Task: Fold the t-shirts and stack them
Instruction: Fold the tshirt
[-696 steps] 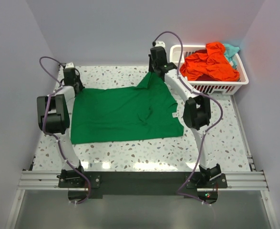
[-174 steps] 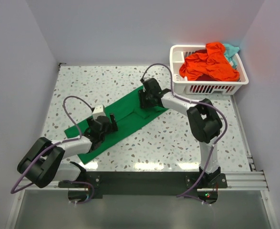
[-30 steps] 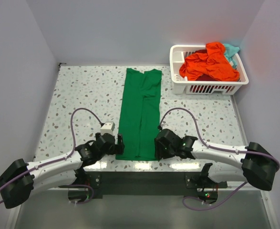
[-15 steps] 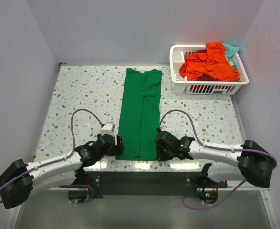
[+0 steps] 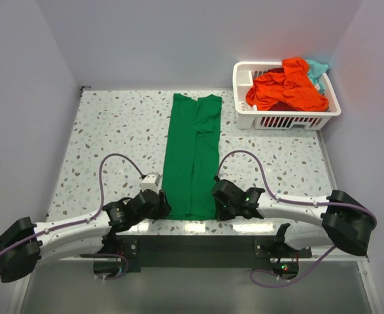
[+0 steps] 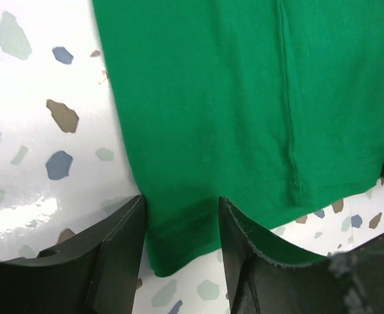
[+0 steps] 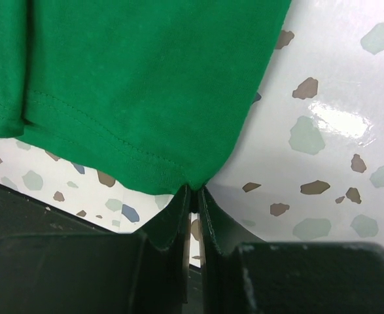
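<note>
At the near edge, just left of the middle, the left claw (image 6: 180, 210) is parted wide, fingers straddling the near-left hem corner of the bright green soft t-shirt (image 5: 193, 157), not clamped. The shirt lies as a narrow folded strip on the speckled terrazzo table (image 5: 113, 131), long axis running straight away from both claws, hem end at them. The right claw (image 7: 193, 193) is nearly closed, pinching the near-right hem corner. Lengthwise folds look done. Left, I'd say: the crosswise fold, then the crumpled orange-red t-shirt (image 5: 286, 88) and teal t-shirt (image 5: 319, 67) in the white slotted plastic basket (image 5: 270, 121), far beyond the right claw. No stack yet.
</note>
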You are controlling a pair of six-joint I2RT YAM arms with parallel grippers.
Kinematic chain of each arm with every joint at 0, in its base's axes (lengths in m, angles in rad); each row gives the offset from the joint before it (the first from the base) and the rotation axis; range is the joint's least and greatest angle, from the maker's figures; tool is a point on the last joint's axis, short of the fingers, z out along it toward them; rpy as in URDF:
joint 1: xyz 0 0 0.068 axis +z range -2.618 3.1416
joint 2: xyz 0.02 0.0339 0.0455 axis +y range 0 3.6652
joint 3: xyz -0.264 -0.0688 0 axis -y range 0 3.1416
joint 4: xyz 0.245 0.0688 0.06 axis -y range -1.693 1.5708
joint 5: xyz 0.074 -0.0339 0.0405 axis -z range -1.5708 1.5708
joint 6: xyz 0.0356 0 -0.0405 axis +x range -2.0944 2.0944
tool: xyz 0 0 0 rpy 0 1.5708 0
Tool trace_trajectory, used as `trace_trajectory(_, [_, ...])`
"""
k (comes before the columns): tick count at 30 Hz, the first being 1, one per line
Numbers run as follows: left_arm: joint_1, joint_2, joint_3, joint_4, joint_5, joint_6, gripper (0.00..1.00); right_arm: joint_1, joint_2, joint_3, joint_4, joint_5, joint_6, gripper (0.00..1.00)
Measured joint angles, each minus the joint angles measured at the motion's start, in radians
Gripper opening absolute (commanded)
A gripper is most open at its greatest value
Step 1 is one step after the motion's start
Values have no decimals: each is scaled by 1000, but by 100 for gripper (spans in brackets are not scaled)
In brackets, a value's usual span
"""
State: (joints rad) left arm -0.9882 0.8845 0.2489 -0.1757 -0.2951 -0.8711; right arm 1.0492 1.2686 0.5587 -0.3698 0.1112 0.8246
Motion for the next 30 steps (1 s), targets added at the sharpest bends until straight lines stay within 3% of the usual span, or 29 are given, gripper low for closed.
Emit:
trace_trajectory(15, [-158, 44, 43, -97, -93, -142, 45, 0, -1, -2, 8, 0, -6, 9])
trace_trajectory(21, [-180, 61, 60, -135, -126, -183, 38, 0, -11, -10, 11, 1, -6, 9])
trace_trajectory(23, [-183, 64, 62, -139, -132, -192, 31, 0, -12, -11, 11, 1, -6, 9])
trace_trajectory(30, [-187, 89, 75, -159, -148, -211, 29, 0, -12, -11, 11, 1, -6, 9])
